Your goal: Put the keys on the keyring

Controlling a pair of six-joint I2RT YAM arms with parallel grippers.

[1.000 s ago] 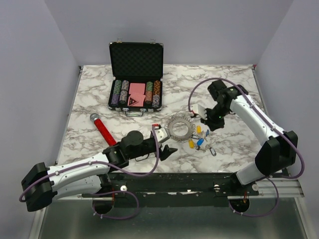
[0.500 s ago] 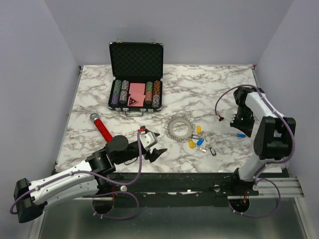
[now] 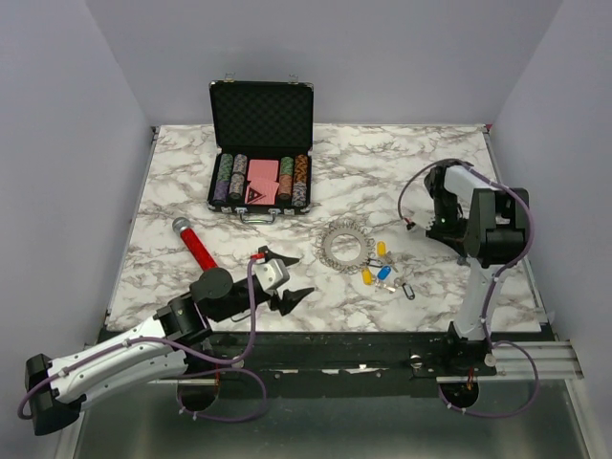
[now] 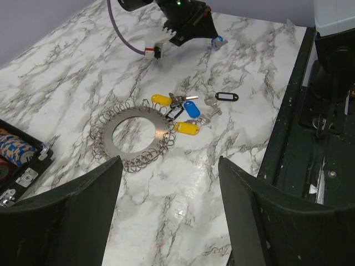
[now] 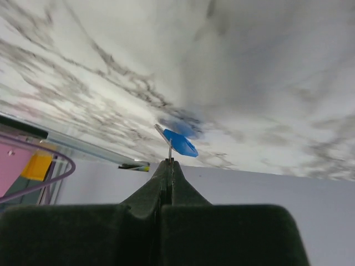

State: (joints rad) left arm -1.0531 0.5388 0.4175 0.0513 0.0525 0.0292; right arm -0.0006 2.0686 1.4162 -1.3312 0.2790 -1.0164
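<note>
Top view: keyring (image 3: 344,246) lies flat on the marble table (image 3: 382,163), near the middle of the front half. The keys (image 3: 382,269) sit in a loose cluster just beside its right edge, yellow and blue heads showing, with a black tag (image 3: 408,290) a little further toward the near edge. Left gripper (image 3: 284,279) hangs over the near table edge, left of the ring and clear of it, fingers spread, nothing between them. Right arm (image 3: 488,229) is folded back at the table's right side; its tip is too dark to read here. An open chip case (image 3: 260,115) stands at the back left and a red-handled tool (image 3: 198,247) lies left of the ring. Left wrist view: both fingers (image 4: 61,216) frame the ring and keys from above, wide apart and empty. Past the cluster, the right gripper (image 4: 209,36) points down to the table with a blue key (image 4: 218,40) at its tip, well apart from the ring. Right wrist view: fingers pressed together, pinching the blue key's thin metal shank, head just above the marble.
</note>
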